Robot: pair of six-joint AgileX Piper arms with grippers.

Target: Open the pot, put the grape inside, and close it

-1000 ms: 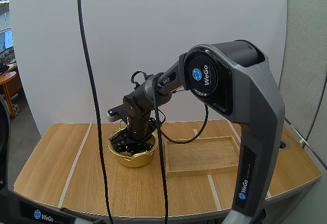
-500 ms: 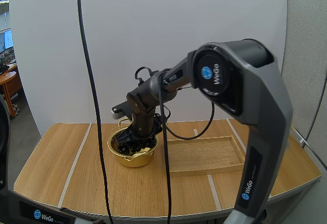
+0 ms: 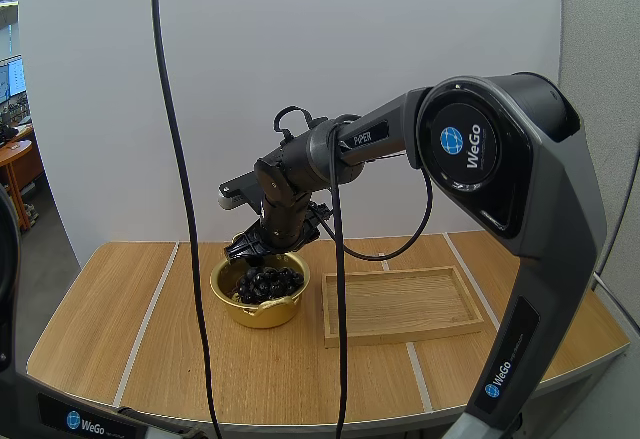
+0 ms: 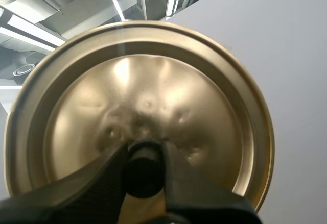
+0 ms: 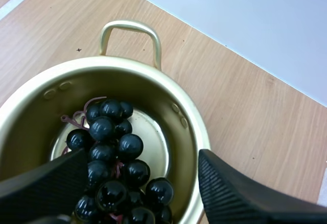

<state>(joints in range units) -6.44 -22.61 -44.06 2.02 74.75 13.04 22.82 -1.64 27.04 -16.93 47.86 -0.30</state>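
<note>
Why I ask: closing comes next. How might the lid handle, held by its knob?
Probably stiff and light: the lid looks like thin dented metal. It may swivel, since the left gripper pinches only its small knob.

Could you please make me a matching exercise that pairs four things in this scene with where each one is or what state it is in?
Things
1. grapes
2. lid
3. wooden tray
4. right gripper

Places or states
A. on the table, beside the pot
B. jaws open, over the pot
C. lying inside the pot
D. pinched in the left gripper

Pairs: 1-C, 2-D, 3-A, 4-B
</note>
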